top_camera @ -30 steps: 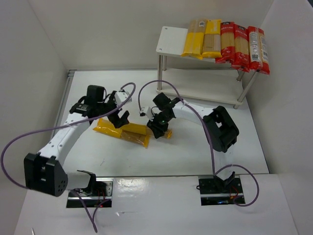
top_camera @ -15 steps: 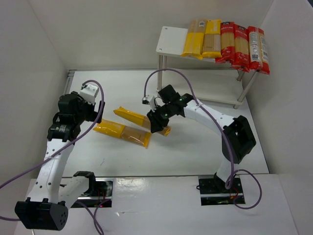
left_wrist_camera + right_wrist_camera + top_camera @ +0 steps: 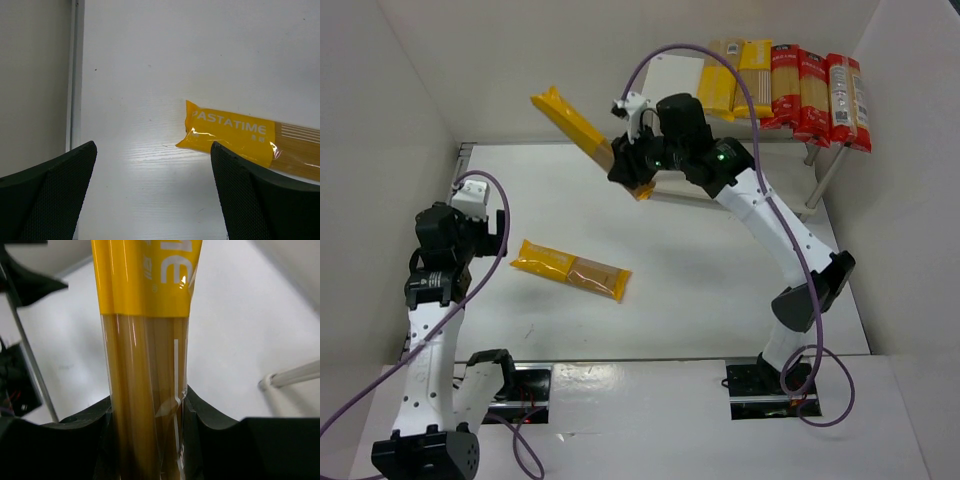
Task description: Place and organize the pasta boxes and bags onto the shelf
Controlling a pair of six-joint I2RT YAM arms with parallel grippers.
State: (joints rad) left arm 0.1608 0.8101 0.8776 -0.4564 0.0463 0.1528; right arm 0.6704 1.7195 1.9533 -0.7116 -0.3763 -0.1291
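Note:
My right gripper (image 3: 632,172) is shut on a yellow pasta bag (image 3: 570,122), held in the air and slanting up to the left, just left of the shelf (image 3: 672,78). In the right wrist view that bag (image 3: 147,340) runs upward from between my fingers (image 3: 210,425). Another yellow pasta bag (image 3: 570,270) lies flat on the table. My left gripper (image 3: 152,200) hangs open above the table, left of this bag's yellow end (image 3: 230,132). Several yellow and red packets (image 3: 785,85) lie side by side on the shelf's top board.
White walls close in the table on the left, back and right. The shelf's lower board (image 3: 740,180) stands on thin metal legs (image 3: 825,180) at the back right. A purple cable (image 3: 720,60) arcs over the right arm.
My right gripper has lifted its yellow bag off the table and carried it up and back toward the shelf. The left arm has pulled back to the left, away from the lying bag.

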